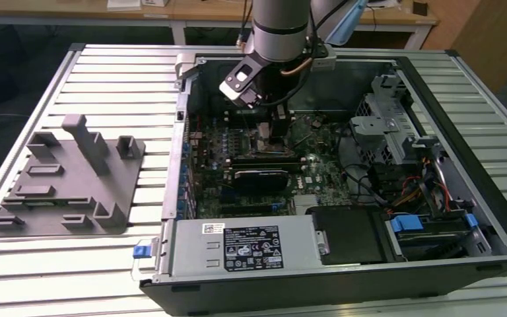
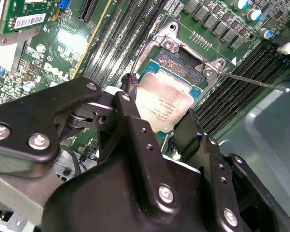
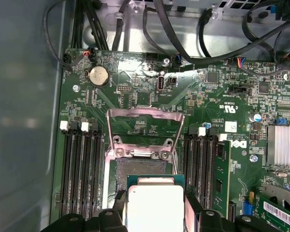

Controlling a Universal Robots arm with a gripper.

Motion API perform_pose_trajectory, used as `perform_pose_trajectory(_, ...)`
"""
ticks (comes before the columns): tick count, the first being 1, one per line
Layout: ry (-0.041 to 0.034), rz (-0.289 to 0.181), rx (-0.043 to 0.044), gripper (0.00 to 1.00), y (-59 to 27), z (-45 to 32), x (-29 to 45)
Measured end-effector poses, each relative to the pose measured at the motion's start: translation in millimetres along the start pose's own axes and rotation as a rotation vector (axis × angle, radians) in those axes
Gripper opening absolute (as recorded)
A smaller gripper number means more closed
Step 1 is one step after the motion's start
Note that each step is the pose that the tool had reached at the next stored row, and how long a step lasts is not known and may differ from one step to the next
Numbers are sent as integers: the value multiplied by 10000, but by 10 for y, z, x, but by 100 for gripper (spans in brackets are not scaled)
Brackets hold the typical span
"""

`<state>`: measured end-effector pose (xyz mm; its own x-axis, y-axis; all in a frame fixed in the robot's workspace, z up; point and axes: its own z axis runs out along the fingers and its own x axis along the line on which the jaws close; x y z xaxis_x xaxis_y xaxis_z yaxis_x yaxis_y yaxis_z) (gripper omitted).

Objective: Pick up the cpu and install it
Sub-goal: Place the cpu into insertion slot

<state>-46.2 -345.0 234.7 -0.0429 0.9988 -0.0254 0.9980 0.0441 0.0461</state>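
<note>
The cpu [image 2: 163,102], a flat square chip with a shiny silver top, is pinched between two black fingers [image 2: 129,112] of my gripper [image 2: 159,118]. It hangs just over the open black socket [image 2: 180,67] on the green motherboard, tilted and partly overlapping it. The first wrist view has the cpu [image 3: 154,205] in front of the socket [image 3: 140,175], with the metal load plate [image 3: 145,126] swung open beyond. In the exterior view my gripper [image 1: 276,131] reaches down into the open computer case [image 1: 465,218] over the board's middle.
Memory slots [image 3: 79,169] flank the socket on both sides. A thin lever rod [image 2: 253,82] sticks out beside the socket frame. A grey fixture block [image 1: 68,178] lies on the slatted table at the exterior view's left. Power supply [image 1: 245,247], drive cage [image 1: 395,129] and cables crowd the case.
</note>
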Motion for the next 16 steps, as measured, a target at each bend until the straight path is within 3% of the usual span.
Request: perform_pose_trajectory(16, 3, 0, -2, 55, -1, 28, 1)
